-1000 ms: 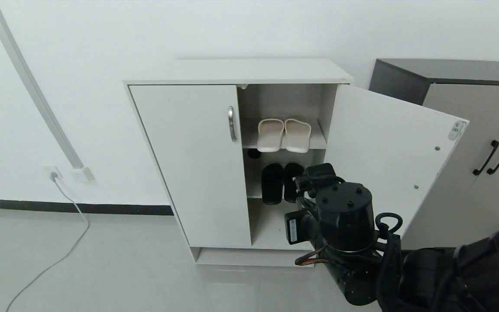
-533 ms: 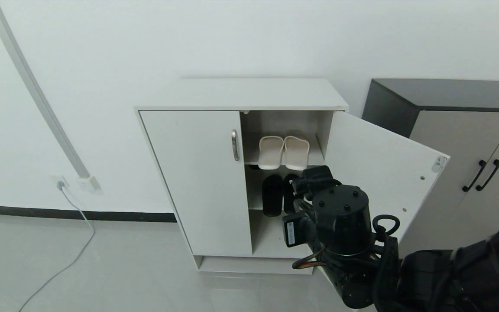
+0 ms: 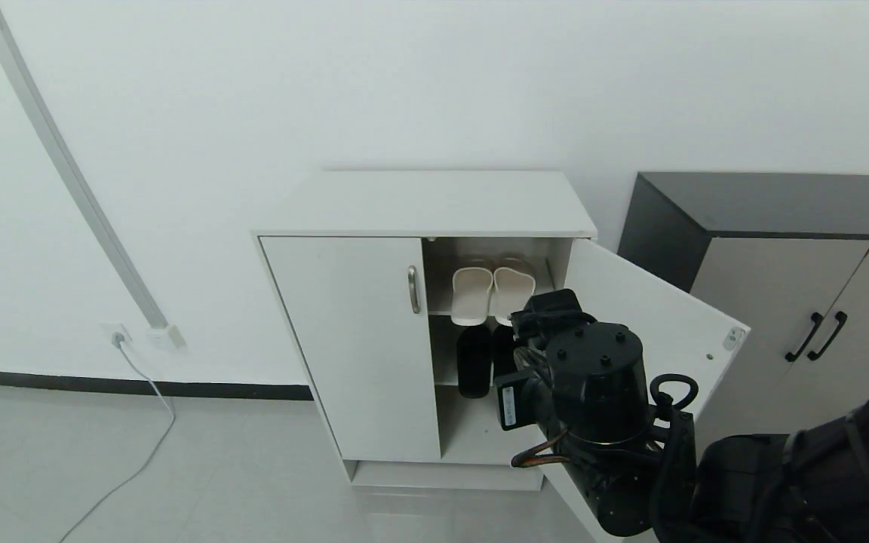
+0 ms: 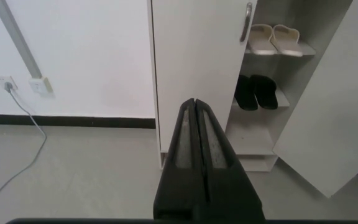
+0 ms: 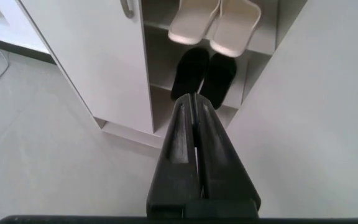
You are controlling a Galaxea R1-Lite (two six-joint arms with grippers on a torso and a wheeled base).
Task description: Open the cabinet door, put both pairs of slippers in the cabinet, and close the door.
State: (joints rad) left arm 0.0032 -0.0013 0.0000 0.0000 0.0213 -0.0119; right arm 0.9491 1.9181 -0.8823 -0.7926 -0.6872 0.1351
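The white cabinet (image 3: pixel 434 204) stands against the wall with its right door (image 3: pixel 653 332) swung open and its left door (image 3: pixel 351 339) closed. A beige pair of slippers (image 3: pixel 492 292) lies on the upper shelf, also seen in the wrist views (image 5: pixel 215 22) (image 4: pixel 277 38). A black pair of slippers (image 3: pixel 476 351) (image 5: pixel 202 70) (image 4: pixel 258 92) lies on the shelf below. My right gripper (image 5: pixel 195 99) is shut and empty, held in front of the open compartment beside the open door. My left gripper (image 4: pixel 194 104) is shut and empty, farther back, facing the closed left door.
A grey cabinet (image 3: pixel 781 286) with two black handles stands just right of the open door. A wall socket (image 3: pixel 116 337) with a cable (image 3: pixel 140 452) trailing over the floor is at the left. Bare floor (image 3: pixel 216 483) lies before the cabinet.
The whole head picture has shifted: the cabinet now sits lower and smaller, so the camera has drawn back and up. The slippers and the door stand as before.
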